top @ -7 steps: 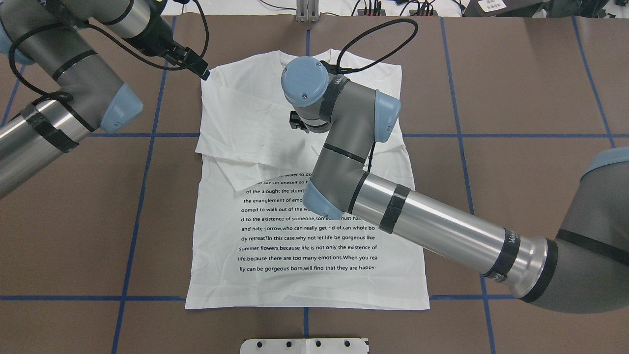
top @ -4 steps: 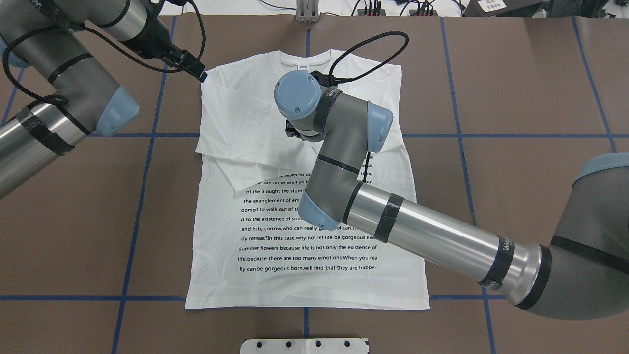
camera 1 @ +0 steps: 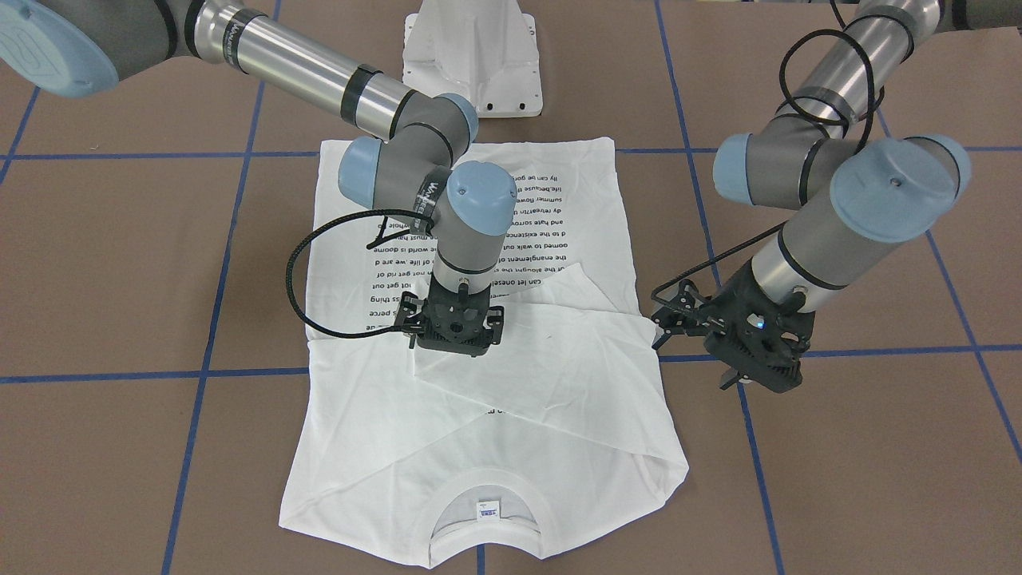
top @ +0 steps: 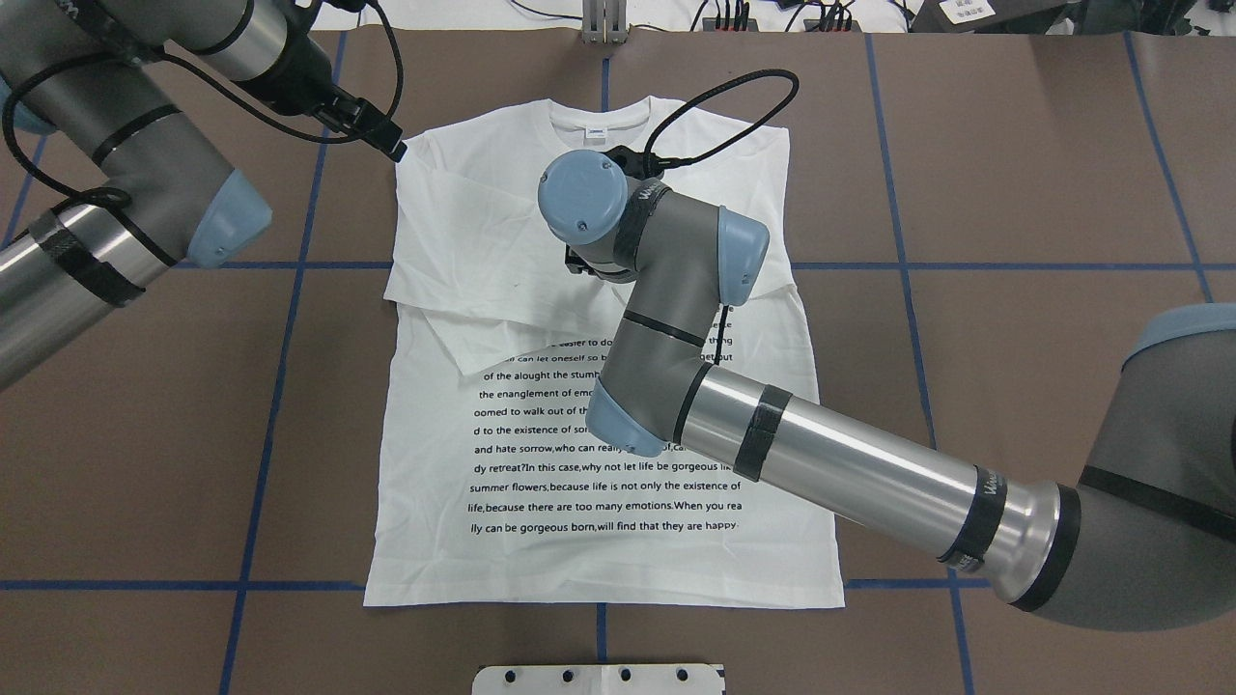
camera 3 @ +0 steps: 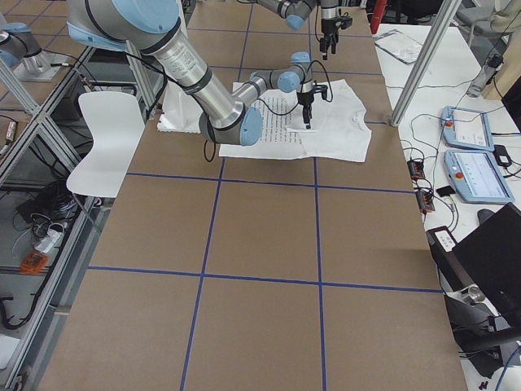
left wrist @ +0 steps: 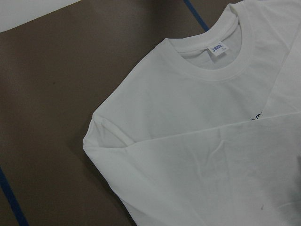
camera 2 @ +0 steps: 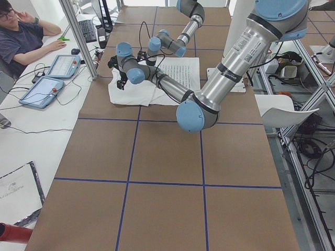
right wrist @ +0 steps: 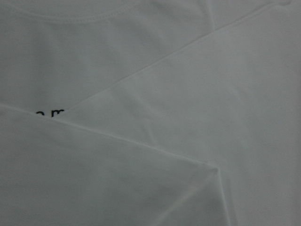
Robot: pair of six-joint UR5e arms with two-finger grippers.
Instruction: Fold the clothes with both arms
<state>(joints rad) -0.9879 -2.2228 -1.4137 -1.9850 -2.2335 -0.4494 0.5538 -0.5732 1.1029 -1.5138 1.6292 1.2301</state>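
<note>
**Item.** The white T-shirt [top: 425, 463] lies flat, face up, at the middle of the brown worktop [top: 1014, 174]. Its collar [top: 599, 118] is at the far end and its hem [top: 599, 598] at the near end. Both long sleeves are laid across the chest. The sleeve from the left [top: 483, 290] slants over the top lines of the printed text [top: 599, 487]. The body of the shirt is at full length, with no cross fold.

**Right arm.** The right gripper [camera 1: 455, 335] points straight down over the crossed sleeves at mid-chest, low over the cloth. Its wrist view shows only fabric and fold edges. The fingers are hidden under the gripper body, but they are spread open, not pinching cloth.

**Left arm.** The left gripper [top: 394, 147] sits at the far left shoulder corner of the shirt, over the bare worktop just beside the cloth edge. Contact cannot be confirmed. Its wrist view takes in the shoulder, the collar and the neck label [left wrist: 217, 48]. No fingers show there, but they are spread open, and no cloth is seen lifted.

**Assessment.** The sleeve stage appears complete and the lengthwise fold is not yet made. The next move probably calls for each gripper to take one end corner, level with the other. They would then lift together and carry that end over the text. Uneven lift risks dragging the sleeves out of place.
</note>
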